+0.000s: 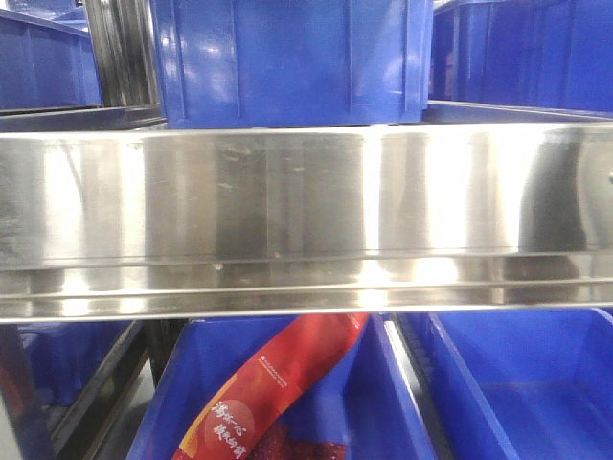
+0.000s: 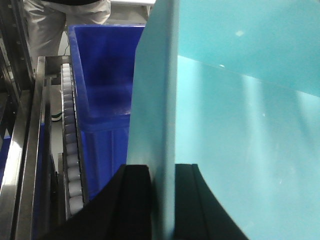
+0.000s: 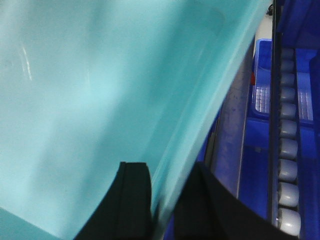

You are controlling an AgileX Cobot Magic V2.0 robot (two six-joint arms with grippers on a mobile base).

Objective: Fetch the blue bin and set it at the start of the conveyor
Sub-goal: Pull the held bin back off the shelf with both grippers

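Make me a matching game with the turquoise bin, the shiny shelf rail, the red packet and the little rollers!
Things:
1. blue bin
2. stainless-steel shelf rail
3. red packet
4. grey rollers

Where or how:
A. inside a dark blue storage bin
B. lined up in a row along a track
C. wall pinched by the left gripper and the right gripper
D. silver and shiny, stretched right across the front view

Pairs: 1-C, 2-D, 3-A, 4-B
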